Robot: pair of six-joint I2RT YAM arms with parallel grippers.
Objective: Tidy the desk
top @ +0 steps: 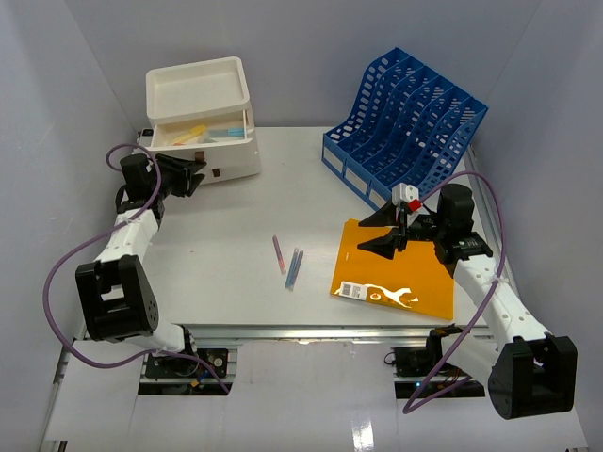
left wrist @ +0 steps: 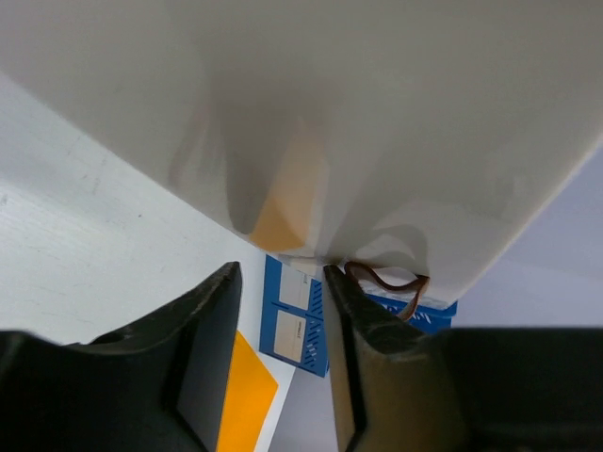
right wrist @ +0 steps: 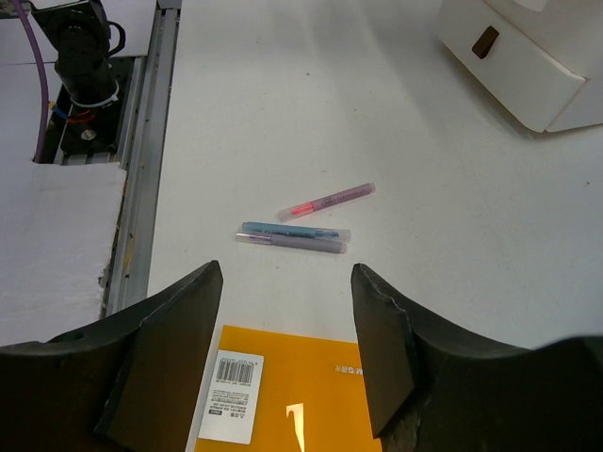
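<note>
The white desk [top: 236, 226] holds a pink pen [top: 279, 253] and a blue and a purple pen [top: 294, 268] side by side at mid-front. They also show in the right wrist view [right wrist: 325, 201]. An orange notebook [top: 396, 273] lies at the front right. My left gripper [top: 191, 175] is open against the front of the white drawer box [top: 203, 122]. In the left wrist view [left wrist: 280, 273] a brown loop handle [left wrist: 386, 282] sits just outside one finger. The box's upper drawer stands slightly out with markers inside. My right gripper [top: 382, 231] hovers open and empty over the notebook.
A blue slotted file rack [top: 405, 122] stands at the back right and shows past the left fingers [left wrist: 297, 325]. A shallow white tray lies on top of the drawer box. The metal rail [top: 311, 331] runs along the desk's front edge.
</note>
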